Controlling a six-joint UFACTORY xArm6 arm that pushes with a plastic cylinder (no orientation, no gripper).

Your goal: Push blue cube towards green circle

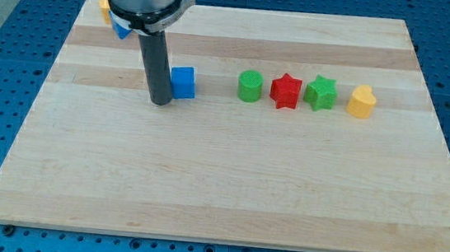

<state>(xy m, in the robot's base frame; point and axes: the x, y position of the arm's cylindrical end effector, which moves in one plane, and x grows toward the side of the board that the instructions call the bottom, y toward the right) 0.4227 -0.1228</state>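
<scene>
The blue cube [183,82] sits on the wooden board [229,168] left of centre. The green circle [249,86], a short green cylinder, stands nearly two block widths to the cube's right. My tip [160,101] is at the end of the dark rod, touching or nearly touching the blue cube's left side. The rod stands upright and hides the board just behind it.
Right of the green circle stand a red star [285,91], a green star [321,93] and a yellow heart-like block [361,102] in a row. At the view's top left, a yellow block [104,8] and a blue block [120,27] peek from behind the arm.
</scene>
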